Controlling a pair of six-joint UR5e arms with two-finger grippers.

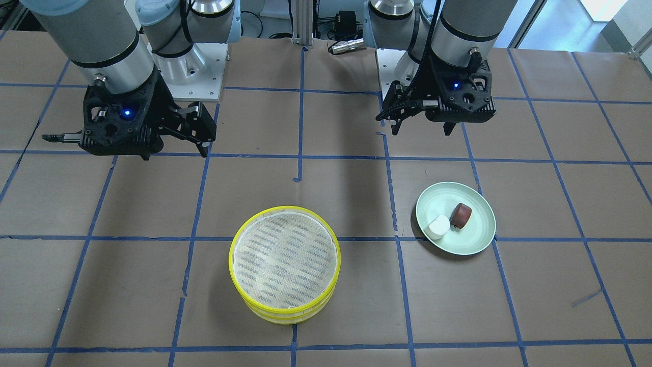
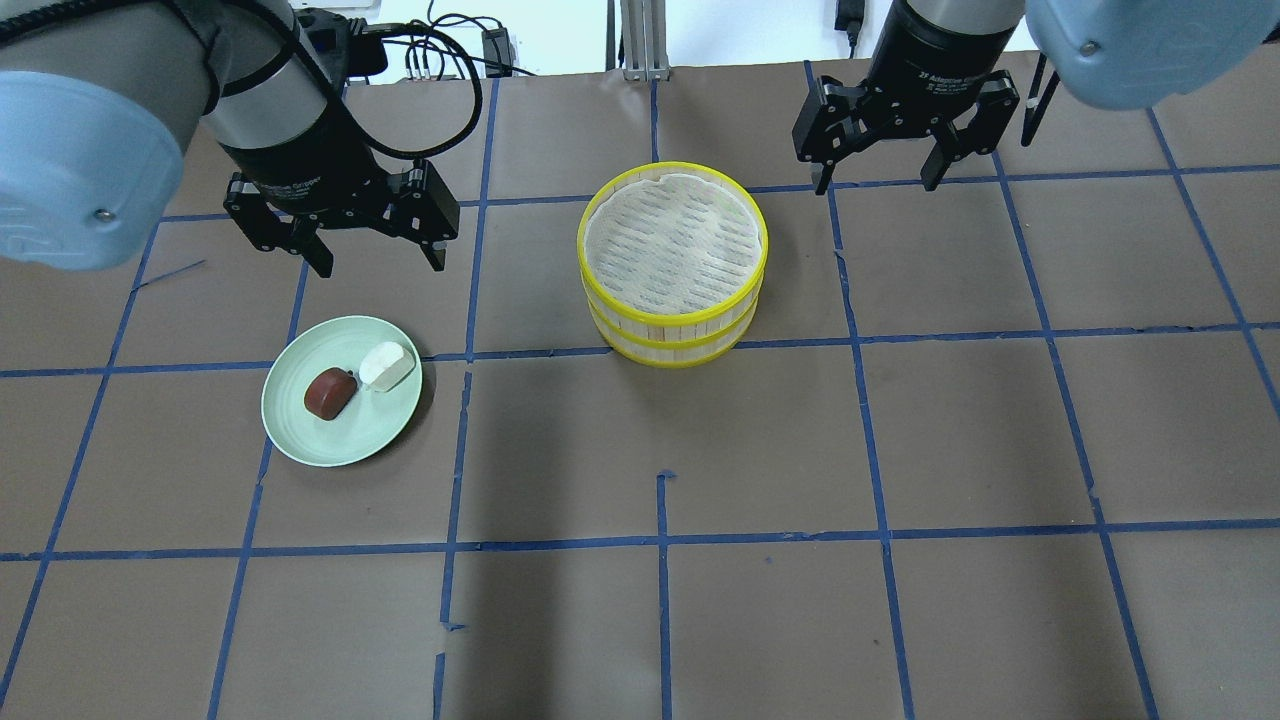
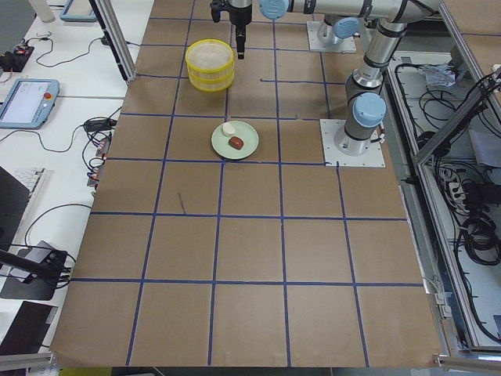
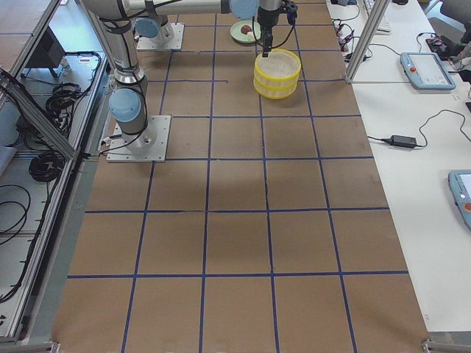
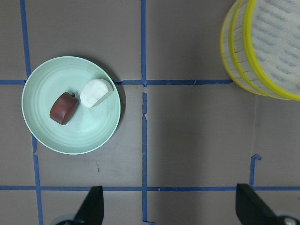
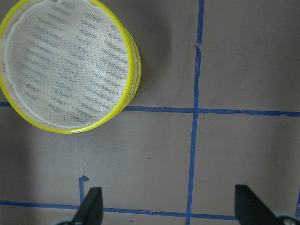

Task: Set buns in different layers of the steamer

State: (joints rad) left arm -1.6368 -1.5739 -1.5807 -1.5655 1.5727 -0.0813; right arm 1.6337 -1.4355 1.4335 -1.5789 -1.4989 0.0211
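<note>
Two yellow-rimmed steamer layers [image 2: 672, 262] stand stacked at mid-table, and the top mesh [image 6: 65, 65] is bare. The white bun [image 2: 387, 366] and the reddish-brown bun [image 2: 330, 392] lie side by side on a pale green plate [image 2: 340, 440]. My left gripper [image 2: 380, 262] is open and empty, hovering just behind the plate. Its wrist view shows the white bun [image 5: 96, 93], the brown bun [image 5: 64, 108] and the steamer's edge [image 5: 243, 61]. My right gripper [image 2: 878, 183] is open and empty, hovering to the right of the steamer and a little behind it.
The brown table top carries a blue tape grid. The arms' base plates [image 1: 191, 76] and a small metal tool [image 1: 346, 47] sit at the robot's edge. Cables and teach pendants [image 3: 27, 100] lie on the benches beside the table.
</note>
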